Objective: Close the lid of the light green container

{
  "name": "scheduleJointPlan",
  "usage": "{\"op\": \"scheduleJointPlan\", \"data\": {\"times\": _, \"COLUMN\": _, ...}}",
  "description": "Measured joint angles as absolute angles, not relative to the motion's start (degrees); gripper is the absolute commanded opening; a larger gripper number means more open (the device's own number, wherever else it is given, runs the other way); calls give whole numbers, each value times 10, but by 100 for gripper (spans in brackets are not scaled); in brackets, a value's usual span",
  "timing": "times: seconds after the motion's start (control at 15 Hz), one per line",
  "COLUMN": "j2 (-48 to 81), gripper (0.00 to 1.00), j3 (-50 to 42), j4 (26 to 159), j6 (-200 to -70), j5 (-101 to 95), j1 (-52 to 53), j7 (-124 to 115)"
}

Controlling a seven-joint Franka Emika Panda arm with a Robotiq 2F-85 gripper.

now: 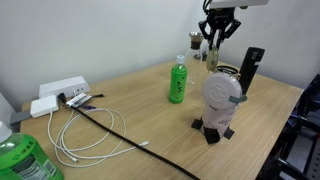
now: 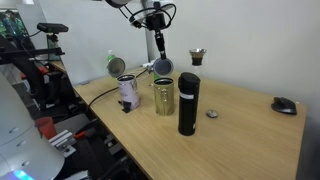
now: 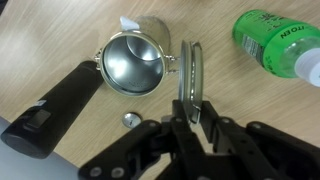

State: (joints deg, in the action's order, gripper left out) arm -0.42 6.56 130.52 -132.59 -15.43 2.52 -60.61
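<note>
The light green container (image 2: 163,97) is a low, pale yellow-green tin standing on the wooden table. In the wrist view its round metal inside (image 3: 133,62) is open. Its hinged lid (image 3: 190,72) stands upright on edge beside the opening. My gripper (image 3: 190,104) is shut on the lid's rim from above. It also shows in both exterior views (image 2: 159,60) (image 1: 217,40). In an exterior view the container (image 1: 212,62) is mostly hidden behind a white object.
A black flask (image 2: 188,103) (image 3: 55,105) stands close beside the container. A slim green bottle (image 1: 178,82) (image 3: 275,40) and a white patterned jar (image 2: 127,91) stand near. A small round cap (image 3: 131,120), a mouse (image 2: 285,104), a power strip (image 1: 60,90) and a big green bottle (image 1: 25,160) are on the table.
</note>
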Motion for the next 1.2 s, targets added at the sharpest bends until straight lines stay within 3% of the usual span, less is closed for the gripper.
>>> {"op": "scheduleJointPlan", "data": {"times": 1.2, "j2": -5, "gripper": 21, "j3": 63, "j4": 1306, "j6": -1326, "j5": -154, "j1": 26, "j7": -606}}
